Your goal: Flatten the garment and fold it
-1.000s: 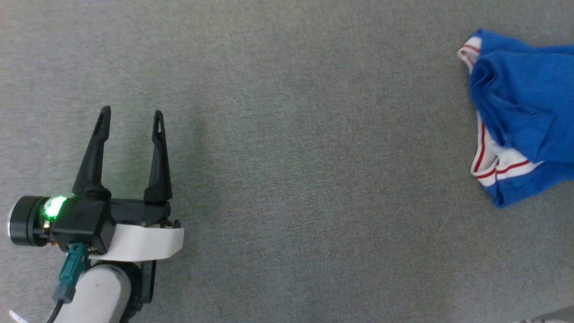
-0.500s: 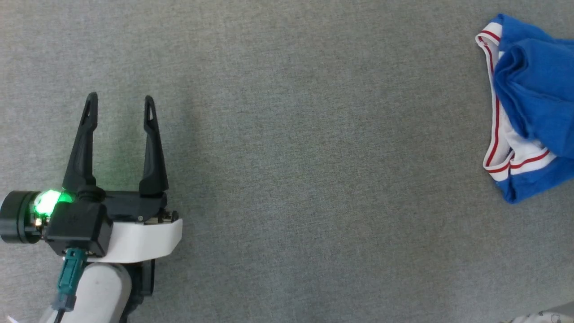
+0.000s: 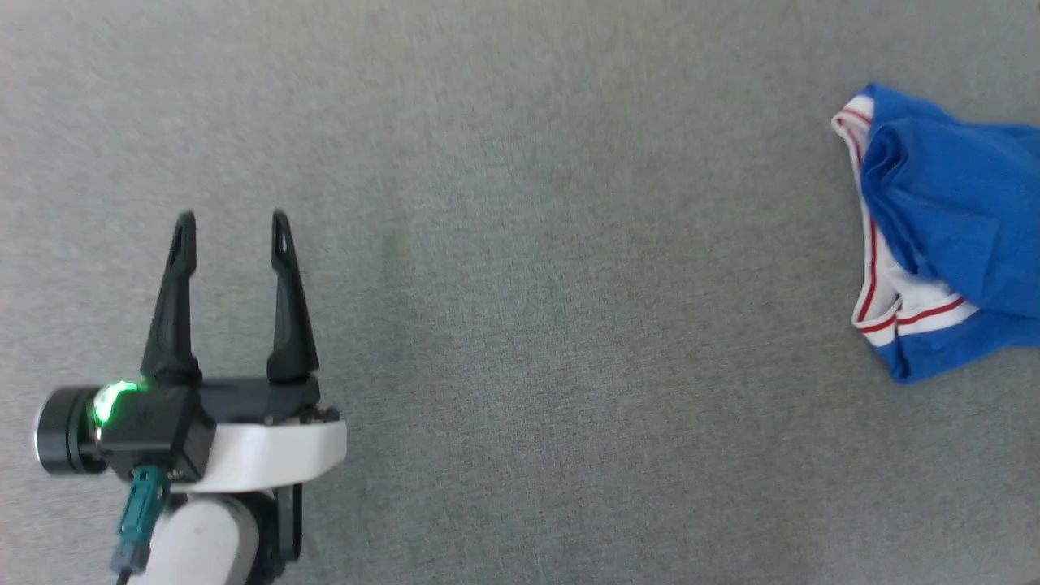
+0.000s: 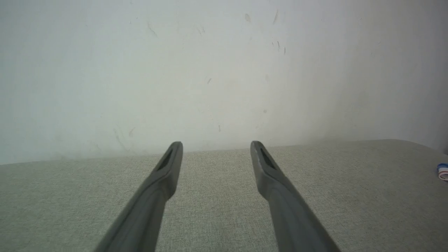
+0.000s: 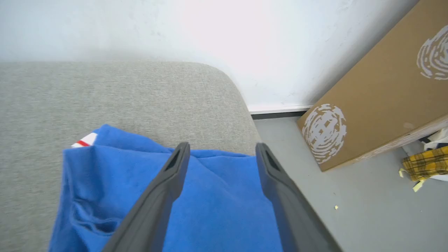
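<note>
A grey fabric-covered surface (image 3: 552,325) spreads across the head view. In the right wrist view a cardboard box (image 5: 381,105) sits on the floor at 3 o'clock. The garment (image 3: 951,211) lies crumpled at the head view's 3 o'clock edge. The left gripper (image 3: 231,221), at 8 o'clock, has its jaws apart and empty. The right gripper (image 5: 222,148) is over the blue cloth, jaws apart.

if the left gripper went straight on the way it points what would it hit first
Likely the scuffed white wall beyond the grey fabric surface; the left gripper aims near where they meet, so depth is unclear.
</note>
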Tool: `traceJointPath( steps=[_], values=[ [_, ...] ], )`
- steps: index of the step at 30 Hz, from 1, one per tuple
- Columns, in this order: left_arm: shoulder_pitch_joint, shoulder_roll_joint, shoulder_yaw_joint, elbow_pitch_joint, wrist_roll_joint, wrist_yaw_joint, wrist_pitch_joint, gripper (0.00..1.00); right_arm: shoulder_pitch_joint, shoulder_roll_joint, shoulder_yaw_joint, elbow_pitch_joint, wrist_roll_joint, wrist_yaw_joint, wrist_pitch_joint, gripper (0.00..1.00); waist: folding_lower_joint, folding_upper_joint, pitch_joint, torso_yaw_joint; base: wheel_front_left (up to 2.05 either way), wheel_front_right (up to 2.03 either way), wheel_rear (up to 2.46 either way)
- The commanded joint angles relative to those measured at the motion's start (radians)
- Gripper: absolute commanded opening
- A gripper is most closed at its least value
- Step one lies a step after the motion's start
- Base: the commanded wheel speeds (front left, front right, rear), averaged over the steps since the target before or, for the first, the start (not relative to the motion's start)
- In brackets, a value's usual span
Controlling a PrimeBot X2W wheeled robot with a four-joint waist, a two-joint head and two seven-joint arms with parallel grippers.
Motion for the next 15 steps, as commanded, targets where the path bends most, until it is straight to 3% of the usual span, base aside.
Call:
traceJointPath(
  steps=[1,15],
  values=[
    [0.017,-0.003,0.007,0.002,-0.003,-0.005,-0.004,1.00,0.023,0.015,-0.002,-0.023,0.012,-0.002,-0.013,1.00,0.0001,0.0000,-0.088,0.028,0.00,0.00,0.00],
    [0.160,-0.074,0.087,-0.023,-0.004,-0.063,-0.006,1.00,0.316,0.206,0.046,-0.387,0.052,-0.002,-0.131,1.00,0.0001,0.0000,-0.321,0.099,0.00,0.00,0.00]
  ],
)
